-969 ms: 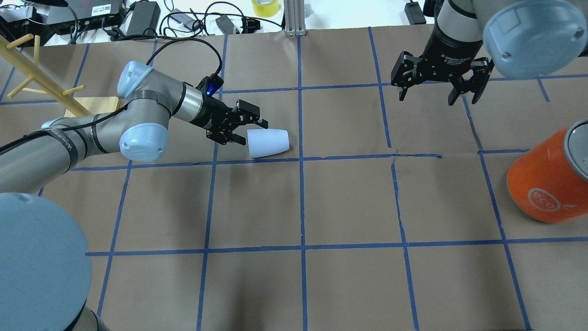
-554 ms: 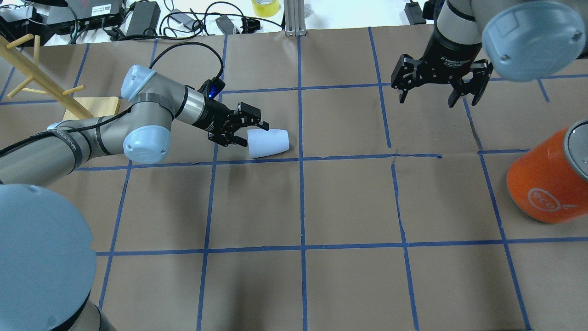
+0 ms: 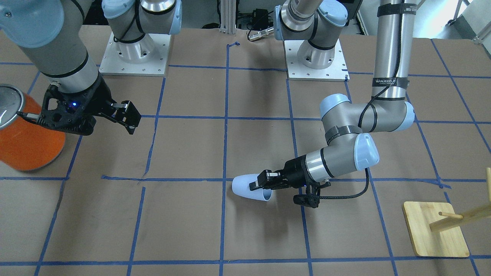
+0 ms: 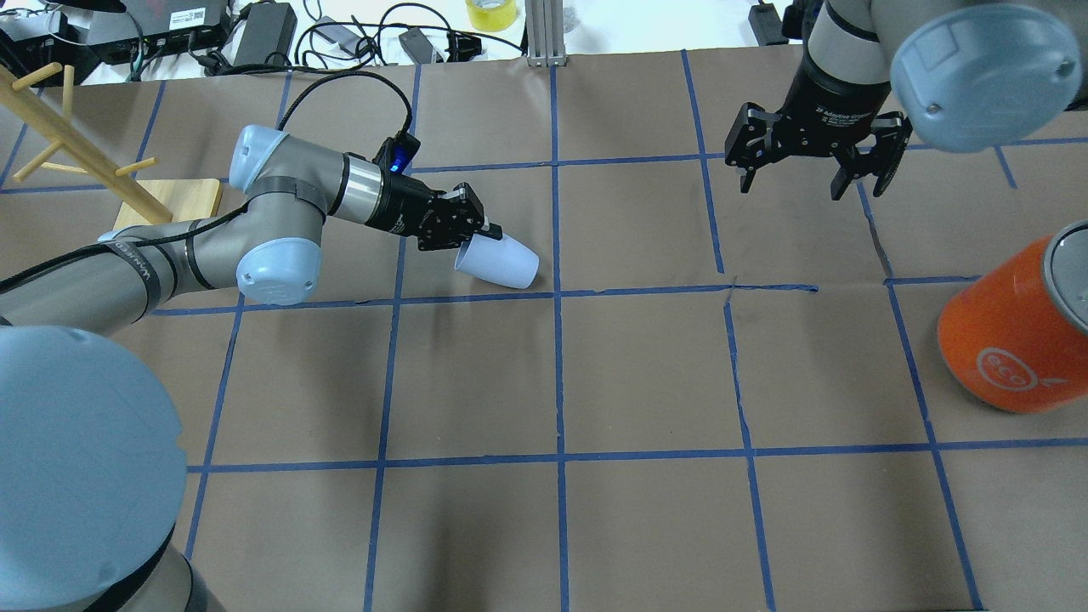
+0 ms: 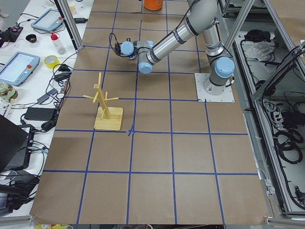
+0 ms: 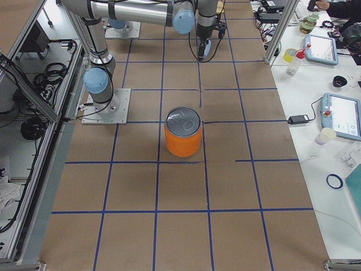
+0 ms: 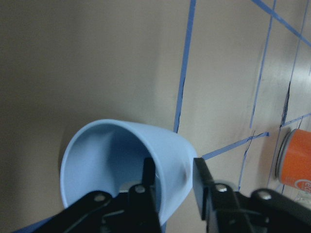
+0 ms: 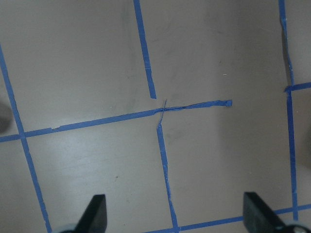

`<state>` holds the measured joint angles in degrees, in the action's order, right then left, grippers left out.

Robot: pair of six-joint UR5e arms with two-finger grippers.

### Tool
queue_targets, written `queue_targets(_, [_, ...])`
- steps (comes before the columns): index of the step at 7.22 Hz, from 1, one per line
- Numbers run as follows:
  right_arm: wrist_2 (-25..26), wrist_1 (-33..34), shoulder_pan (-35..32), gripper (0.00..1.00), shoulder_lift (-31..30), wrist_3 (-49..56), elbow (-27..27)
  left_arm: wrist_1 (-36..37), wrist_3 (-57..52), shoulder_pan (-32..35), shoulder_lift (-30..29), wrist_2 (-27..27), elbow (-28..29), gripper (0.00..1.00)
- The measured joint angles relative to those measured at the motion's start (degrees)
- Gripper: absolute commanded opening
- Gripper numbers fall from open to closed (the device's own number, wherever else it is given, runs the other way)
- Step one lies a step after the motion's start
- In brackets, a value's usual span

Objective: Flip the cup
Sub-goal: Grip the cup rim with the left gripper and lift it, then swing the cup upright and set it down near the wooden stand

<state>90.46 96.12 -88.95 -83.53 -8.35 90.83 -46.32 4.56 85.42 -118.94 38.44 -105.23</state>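
Note:
The pale lavender-blue cup (image 4: 503,263) lies tilted on the brown table, mouth toward my left arm, base pointing right. My left gripper (image 4: 474,235) is closing on its rim. In the left wrist view one finger (image 7: 148,182) is inside the cup (image 7: 116,165) and the other is outside the wall. In the front view the cup (image 3: 245,187) hangs at the left gripper (image 3: 261,184); I cannot tell whether its base touches the table. My right gripper (image 4: 795,185) is open and empty above the far right of the table, and only tape lines show between its fingers (image 8: 176,218).
A large orange canister (image 4: 1011,336) with a silver top stands at the right edge; it also shows in the front view (image 3: 23,140). A wooden peg stand (image 4: 93,166) is at the far left. Cables and power bricks (image 4: 340,34) lie beyond the far edge.
My left gripper moved right onto the cup's mouth and began closing on the rim. The cup has turned and tilted from lying flat. The right arm has barely moved.

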Motion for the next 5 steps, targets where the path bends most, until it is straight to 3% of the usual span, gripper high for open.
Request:
queue_targets(2, [-0.2,0.0,0.0,1.0,0.0,0.0,0.0,0.1,7.7,0.1,1.7,-3.3,1.8,0.05])
queue_targets(3, [-0.2,0.0,0.0,1.0,0.0,0.0,0.0,0.1,10.6,0.1,2.9,-2.0,2.9,0.05])
queue_targets(5, [-0.1,0.0,0.0,1.0,0.0,0.0,0.0,0.0,11.9,0.2,5.9,11.9,4.9,0.06])
